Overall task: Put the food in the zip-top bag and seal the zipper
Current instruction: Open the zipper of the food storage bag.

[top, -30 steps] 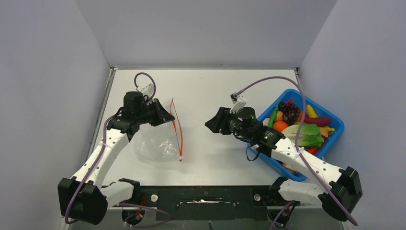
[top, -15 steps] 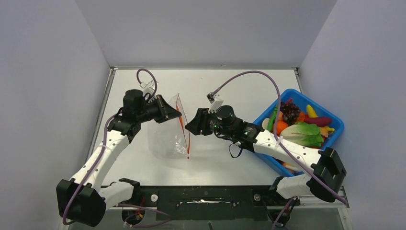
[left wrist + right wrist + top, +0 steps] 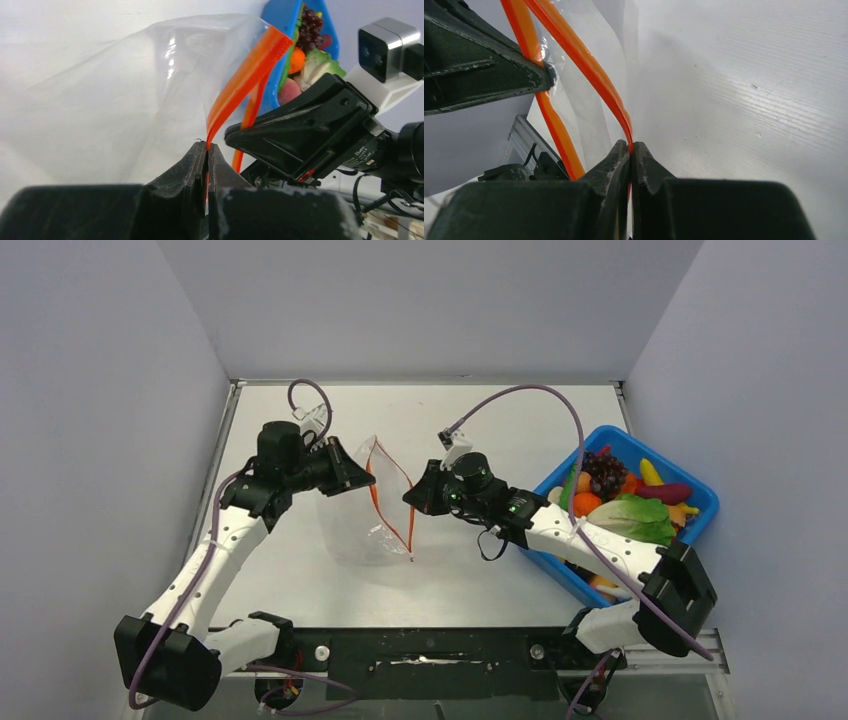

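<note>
The clear zip-top bag [image 3: 355, 525] stands at the table's middle left, its orange-red zipper [image 3: 392, 502] pulled apart into a wedge-shaped mouth. My left gripper [image 3: 368, 483] is shut on the left zipper strip [image 3: 240, 80]. My right gripper [image 3: 409, 497] is shut on the right zipper strip [image 3: 591, 75]. The two grippers face each other across the mouth. The food [image 3: 620, 502] lies in the blue bin: purple grapes [image 3: 604, 472], a green lettuce leaf [image 3: 640, 520], orange, yellow and red pieces. The bag holds no food that I can see.
The blue bin [image 3: 701, 495] stands at the right of the table, beside my right arm. It also shows in the left wrist view [image 3: 280, 30]. Grey walls close in the left, right and back. A black rail runs along the near edge.
My right gripper moved left from near the bin and closed on the bag's right zipper strip. The left gripper lifted its strip, and the mouth has opened into a wedge.
</note>
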{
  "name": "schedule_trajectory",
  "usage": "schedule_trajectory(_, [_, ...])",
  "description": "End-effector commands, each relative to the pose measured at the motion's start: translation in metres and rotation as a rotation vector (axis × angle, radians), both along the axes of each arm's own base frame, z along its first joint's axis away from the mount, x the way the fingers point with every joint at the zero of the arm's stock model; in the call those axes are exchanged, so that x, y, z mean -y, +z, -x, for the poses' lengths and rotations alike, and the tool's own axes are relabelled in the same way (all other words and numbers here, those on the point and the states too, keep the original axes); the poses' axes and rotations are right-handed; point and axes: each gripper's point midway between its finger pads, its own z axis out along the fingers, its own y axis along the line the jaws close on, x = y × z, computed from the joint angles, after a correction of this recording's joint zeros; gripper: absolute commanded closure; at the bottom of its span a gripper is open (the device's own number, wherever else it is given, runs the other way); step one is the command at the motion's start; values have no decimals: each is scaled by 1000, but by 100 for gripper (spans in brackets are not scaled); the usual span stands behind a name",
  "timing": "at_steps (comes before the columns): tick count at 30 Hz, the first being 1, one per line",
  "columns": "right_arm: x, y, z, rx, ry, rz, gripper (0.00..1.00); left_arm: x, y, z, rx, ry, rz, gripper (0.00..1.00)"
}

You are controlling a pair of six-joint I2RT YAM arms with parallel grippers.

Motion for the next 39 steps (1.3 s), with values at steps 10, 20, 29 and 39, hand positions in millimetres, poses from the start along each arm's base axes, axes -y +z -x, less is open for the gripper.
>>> schedule_trajectory(10, [12, 52, -20, 101, -116, -162, 100, 22, 61, 3, 225, -115, 65, 49])
schedule_trajectory(20, [1, 70, -30, 115, -150, -206, 100, 26, 51, -14, 343, -75, -9, 40])
schedule_trajectory(29, [-4, 74, -32, 119, -162, -220, 100, 34, 19, -19, 351, -90, -129, 40])
schedule_trajectory(39, [-9, 68, -36, 96, -173, -218, 100, 26, -20, -24, 308, -33, -277, 57])
